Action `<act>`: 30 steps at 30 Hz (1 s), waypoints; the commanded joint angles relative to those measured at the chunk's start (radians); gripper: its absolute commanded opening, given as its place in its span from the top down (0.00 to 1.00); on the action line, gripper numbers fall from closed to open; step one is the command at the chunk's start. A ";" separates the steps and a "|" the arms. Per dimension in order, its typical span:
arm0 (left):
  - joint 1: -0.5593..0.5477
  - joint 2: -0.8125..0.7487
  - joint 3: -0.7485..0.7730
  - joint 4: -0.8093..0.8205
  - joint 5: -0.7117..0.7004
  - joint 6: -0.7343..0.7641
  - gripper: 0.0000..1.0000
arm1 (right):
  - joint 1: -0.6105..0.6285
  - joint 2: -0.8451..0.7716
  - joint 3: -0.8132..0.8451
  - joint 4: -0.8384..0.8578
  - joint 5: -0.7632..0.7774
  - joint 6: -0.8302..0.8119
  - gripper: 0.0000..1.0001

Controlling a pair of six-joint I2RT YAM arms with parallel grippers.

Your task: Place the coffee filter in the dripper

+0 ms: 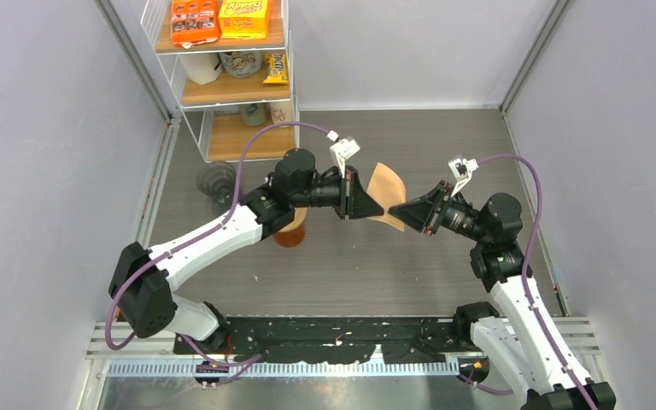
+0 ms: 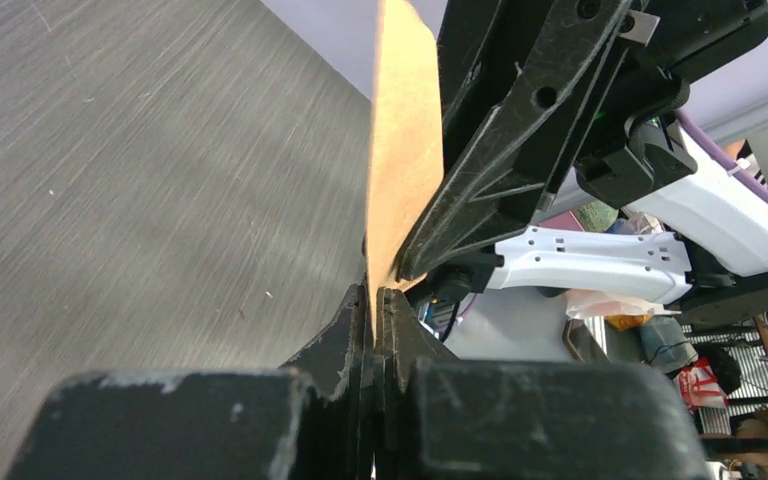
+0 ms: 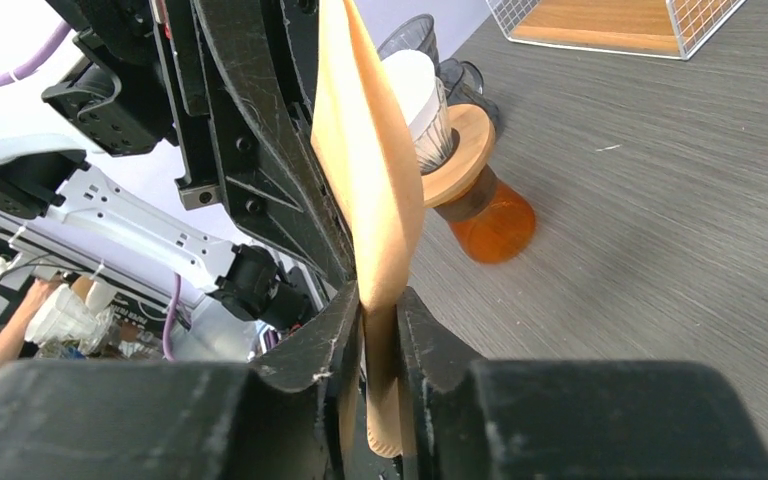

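Note:
A brown paper coffee filter (image 1: 387,190) hangs in mid-air between both arms, above the middle of the table. My left gripper (image 1: 376,209) is shut on one edge of it; the left wrist view shows the filter (image 2: 400,150) pinched edge-on at my left gripper (image 2: 372,295). My right gripper (image 1: 395,210) is opening on the opposite edge; the filter (image 3: 365,170) runs down between the jaws of my right gripper (image 3: 378,300). The dripper (image 3: 428,105), clear with a white lining, sits on a wooden collar atop an amber carafe (image 3: 490,225). In the top view the carafe (image 1: 290,233) is mostly hidden under my left arm.
A wire shelf (image 1: 226,77) with snack boxes and cups stands at the back left, and its base shows in the right wrist view (image 3: 610,20). A dark glass vessel (image 1: 215,181) stands on the table left of the carafe. Walls close in both sides.

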 commanded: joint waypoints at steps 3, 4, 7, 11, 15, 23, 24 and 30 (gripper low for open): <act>-0.002 -0.026 0.048 -0.044 0.021 0.115 1.00 | 0.004 -0.025 0.007 0.028 0.019 0.004 0.59; -0.002 -0.030 0.053 -0.069 0.020 0.148 1.00 | 0.004 -0.033 0.009 0.018 0.023 -0.001 0.45; -0.002 -0.040 0.080 -0.178 0.049 0.271 1.00 | 0.004 -0.055 0.016 -0.085 0.065 -0.052 0.27; -0.002 -0.055 0.102 -0.294 0.097 0.466 1.00 | 0.002 -0.101 0.026 -0.260 0.216 -0.140 0.16; -0.001 -0.079 0.109 -0.384 0.134 0.628 1.00 | 0.003 -0.167 0.040 -0.404 0.405 -0.220 0.10; -0.002 -0.076 0.145 -0.528 0.277 0.879 1.00 | 0.003 -0.303 -0.001 -0.469 0.570 -0.308 0.07; -0.002 -0.071 0.151 -0.541 0.285 0.890 1.00 | 0.003 -0.307 -0.006 -0.462 0.561 -0.307 0.07; -0.003 -0.039 0.188 -0.581 0.291 0.919 1.00 | 0.003 -0.282 -0.049 -0.306 0.337 -0.283 0.07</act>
